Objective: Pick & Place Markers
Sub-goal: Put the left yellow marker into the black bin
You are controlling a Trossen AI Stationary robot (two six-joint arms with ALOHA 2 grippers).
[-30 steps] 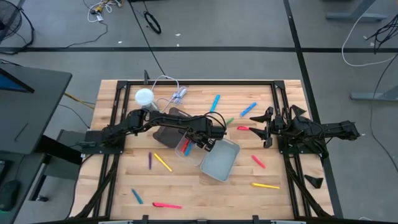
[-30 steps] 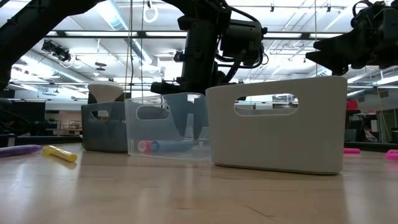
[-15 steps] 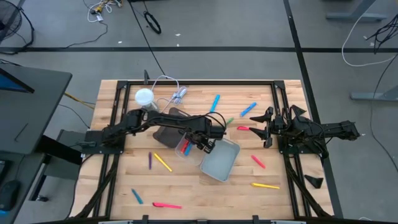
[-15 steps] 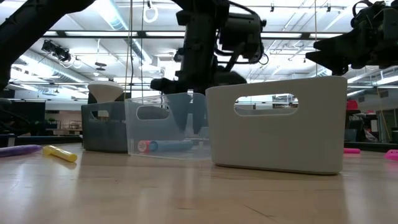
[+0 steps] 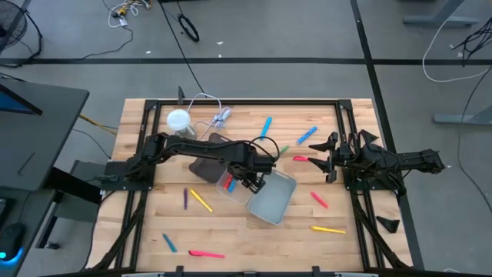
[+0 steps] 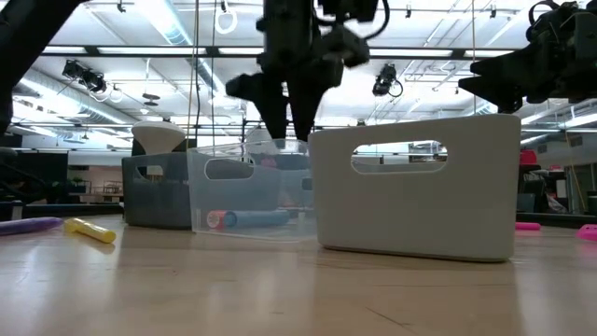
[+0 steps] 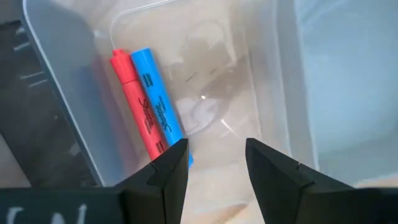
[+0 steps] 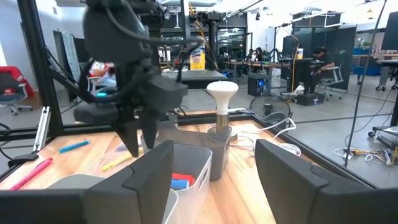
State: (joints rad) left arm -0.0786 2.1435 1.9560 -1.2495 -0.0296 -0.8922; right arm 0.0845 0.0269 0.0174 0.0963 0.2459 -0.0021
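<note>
The left gripper [image 5: 250, 182], fingers apart and empty, hangs over the clear plastic bin [image 5: 228, 181] holding a red marker [image 7: 134, 106] and blue marker [image 7: 158, 106]; the drop looks done, so next comes fetching another loose marker from the wooden table [image 5: 238, 238], while the open right gripper [image 5: 329, 160] waits at the right edge

table [image 5: 231, 231]: light wood with grain, black frame.
clear bin [image 7: 261, 74]: see-through, no colour.
red marker [image 7: 134, 102]: red, black writing on it.
blue marker [image 7: 158, 99]: bright blue, black writing also.
white bin [image 6: 415, 187]: white, looks pale grey from above.
dark bin [image 6: 154, 191]: dark grey.
lamp [image 5: 178, 119]: white.
my fingers [image 7: 171, 165]: black.
loose markers on table: yellow [image 5: 201, 201], purple [image 5: 185, 198], pink [image 5: 206, 253], blue [image 5: 266, 127].
</note>
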